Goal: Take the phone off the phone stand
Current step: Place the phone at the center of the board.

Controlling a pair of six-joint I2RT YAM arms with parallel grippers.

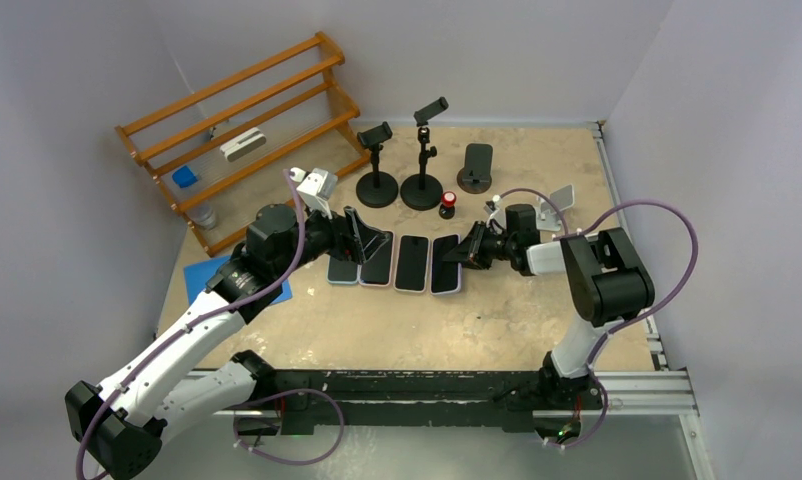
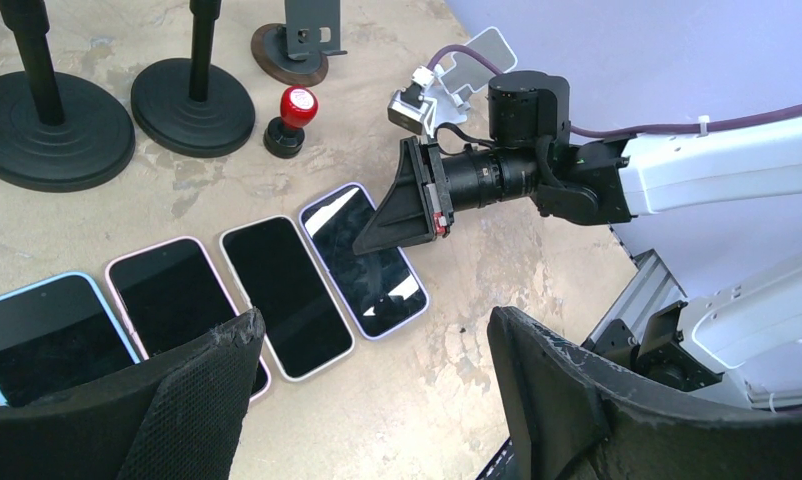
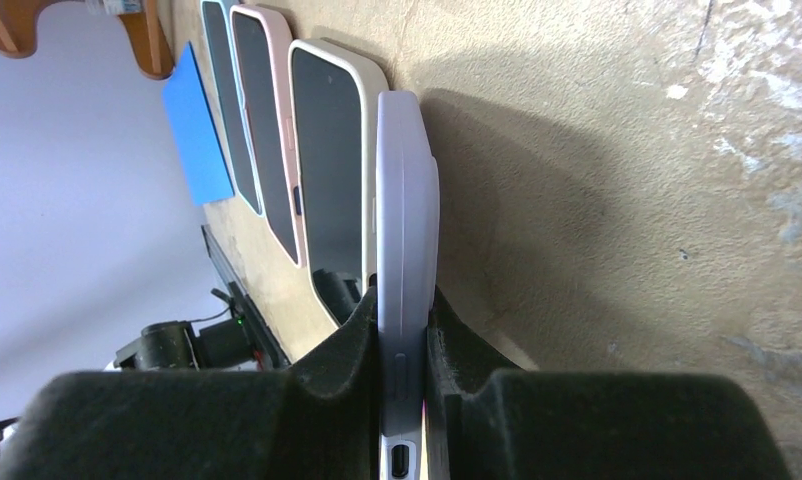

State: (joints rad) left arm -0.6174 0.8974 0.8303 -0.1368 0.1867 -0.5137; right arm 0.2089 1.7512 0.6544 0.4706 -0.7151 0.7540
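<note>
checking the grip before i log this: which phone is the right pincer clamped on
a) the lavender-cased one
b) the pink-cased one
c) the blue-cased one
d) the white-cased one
a: the right wrist view shows the right pincer shut on the edge of the lavender-cased phone, a finger on each side of it.

Lilac phone [image 3: 407, 230] bottom cut off (frame edge), blue-cased phone [image 2: 47, 330] partly hidden

Pale lilac walls [image 1: 747, 90] close me in on three sides, evenly lit. My tabletop [image 1: 497, 320] is tan and scuffed, a metal rail [image 1: 639, 380] along its near edge; an orange wooden rack [image 1: 222, 85] stands at its far left corner
</note>
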